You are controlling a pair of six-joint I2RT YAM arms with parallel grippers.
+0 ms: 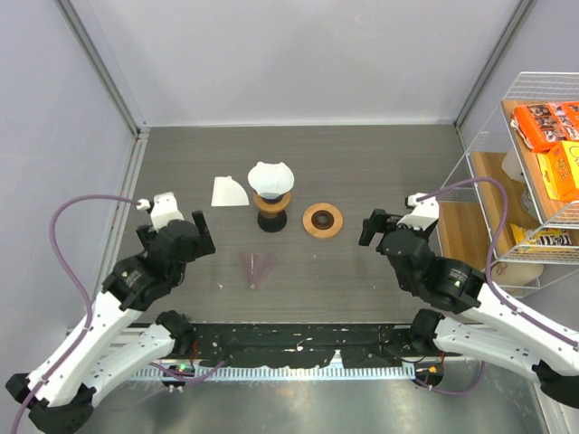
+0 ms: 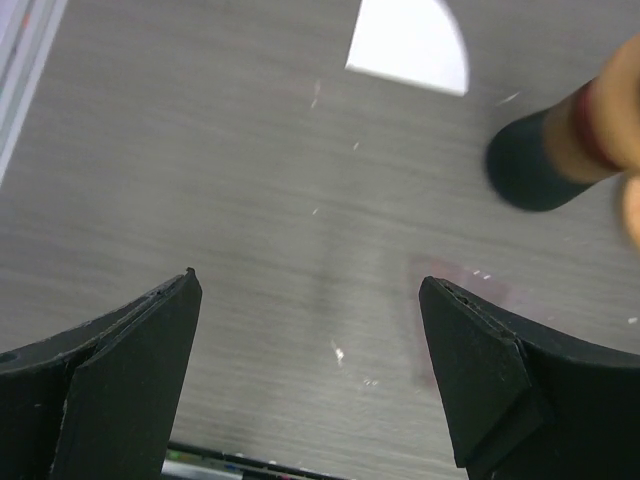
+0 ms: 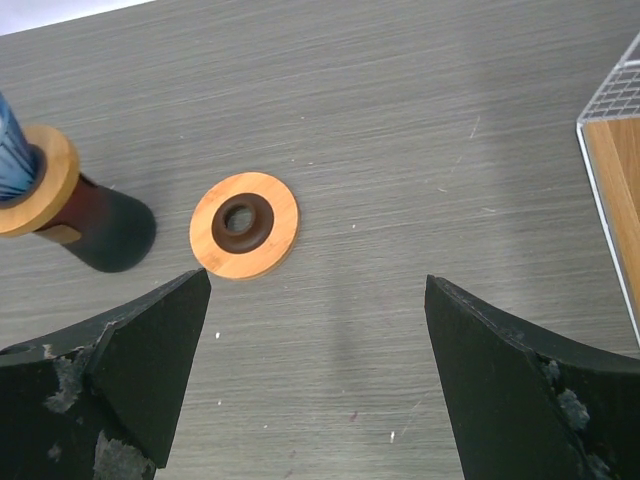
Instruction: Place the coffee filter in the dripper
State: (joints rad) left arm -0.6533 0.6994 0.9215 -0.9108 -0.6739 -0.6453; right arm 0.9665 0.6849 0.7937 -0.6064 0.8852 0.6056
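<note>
In the top view, the coffee filter (image 1: 270, 178) is seen opened out and seated on top of a stand (image 1: 271, 221) with a wooden collar, just above the middle of the frame. What carries it is covered by the white paper from this angle. A second filter (image 1: 228, 192) is laid flat on the table (image 1: 380, 163), just to the left of the stand and apart from it. An orange ring (image 1: 323, 220) with a dark centre is laid flat to the right of the stand. A pale pink cone (image 1: 258, 268) is lying on its side below the stand, nearer the lower edge. The left gripper (image 1: 178, 233) is held at centre left and the right gripper (image 1: 378, 226) at centre right, both well apart from the stand. A wire rack (image 1: 534, 136) with orange boxes is seen along the right edge.

In the left wrist view, the jaws are spread wide at the lower corners and nothing is held between them. The second filter is seen at the top centre, the dark foot of the stand at the upper right, blurred, and a faint pink patch just above the right finger.

In the right wrist view, the jaws are likewise spread wide with nothing between them. The dripper (image 3: 12, 150) is cut off by the left edge, its blue ribbed wall seated in the wooden collar of the stand. The orange ring is seen just right of the stand's foot, not touching it. A corner of the wire rack is shown at the right edge.
</note>
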